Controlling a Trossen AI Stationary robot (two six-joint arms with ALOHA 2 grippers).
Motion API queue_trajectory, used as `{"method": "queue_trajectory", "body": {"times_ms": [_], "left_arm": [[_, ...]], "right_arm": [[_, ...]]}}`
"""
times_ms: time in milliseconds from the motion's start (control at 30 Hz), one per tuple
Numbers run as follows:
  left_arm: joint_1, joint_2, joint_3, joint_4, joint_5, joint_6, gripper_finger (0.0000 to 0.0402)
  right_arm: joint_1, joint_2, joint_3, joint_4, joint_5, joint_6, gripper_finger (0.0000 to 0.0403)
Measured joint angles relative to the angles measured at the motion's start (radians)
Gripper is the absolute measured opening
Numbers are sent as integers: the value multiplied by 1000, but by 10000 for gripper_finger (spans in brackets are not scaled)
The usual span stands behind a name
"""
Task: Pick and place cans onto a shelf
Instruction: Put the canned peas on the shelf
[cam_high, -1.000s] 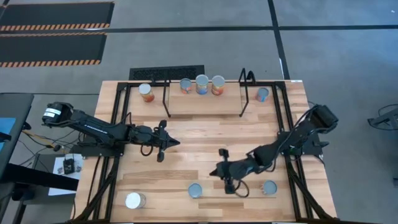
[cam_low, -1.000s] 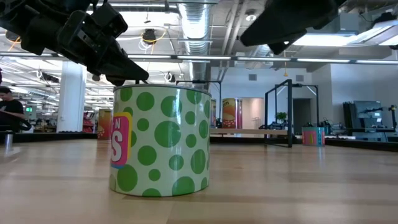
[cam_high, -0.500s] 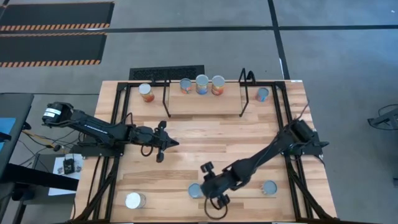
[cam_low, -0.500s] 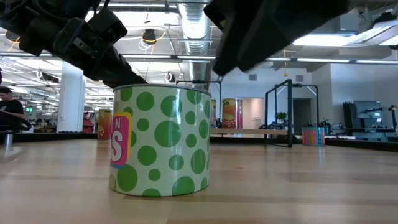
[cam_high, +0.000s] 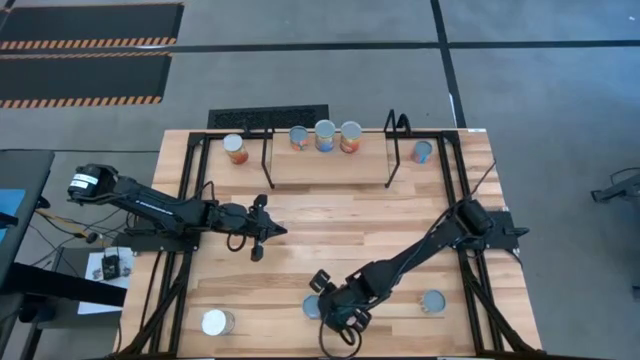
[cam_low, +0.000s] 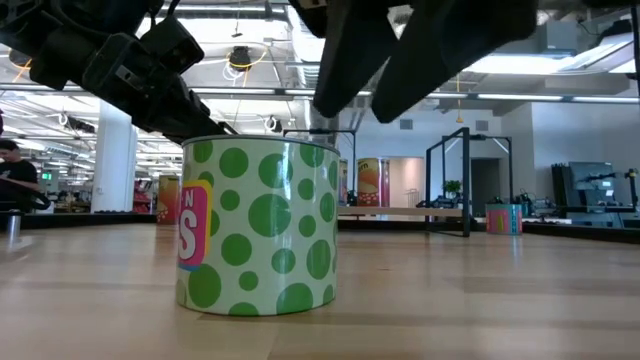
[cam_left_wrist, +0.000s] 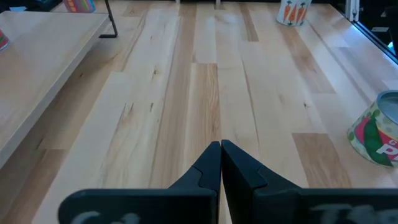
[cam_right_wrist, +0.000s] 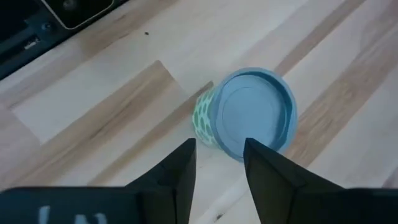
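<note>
- The right gripper (cam_right_wrist: 216, 163) hangs just above the green-dotted can (cam_right_wrist: 252, 115) near the front edge of the table (cam_high: 330, 225); its fingers are spread a little apart, with nothing between them, and the can's blue-grey lid shows just past the tips.
- From the low view that can (cam_low: 258, 228) stands upright on the wood, the dark arm looming over it.
- The left gripper (cam_left_wrist: 221, 149) waits over the middle-left of the table, its fingers pressed together and empty.
- Three cans (cam_high: 324, 135) stand in a row along the back of the shelf (cam_high: 328, 165).
- One can (cam_high: 235, 148) sits left of the shelf, another (cam_high: 423, 151) right of it.
- At the front, a white-topped can (cam_high: 215, 322) stands near the left corner and a blue-topped can (cam_high: 434, 301) toward the right.
</note>
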Motion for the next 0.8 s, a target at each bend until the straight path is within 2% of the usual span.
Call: {"method": "queue_trajectory", "body": {"times_ms": [433, 533, 733, 800], "left_arm": [[0, 0, 0, -13, -1, 3, 0], [0, 0, 0, -15, -1, 3, 0], [0, 0, 0, -20, -1, 2, 0], [0, 0, 0, -20, -1, -3, 0]], "right_arm": [[-20, 48, -1, 52, -49, -74, 130], [-29, 48, -1, 43, -49, -62, 103], [-42, 48, -1, 11, -51, 20, 20], [-47, 47, 0, 13, -48, 59, 9]]}}
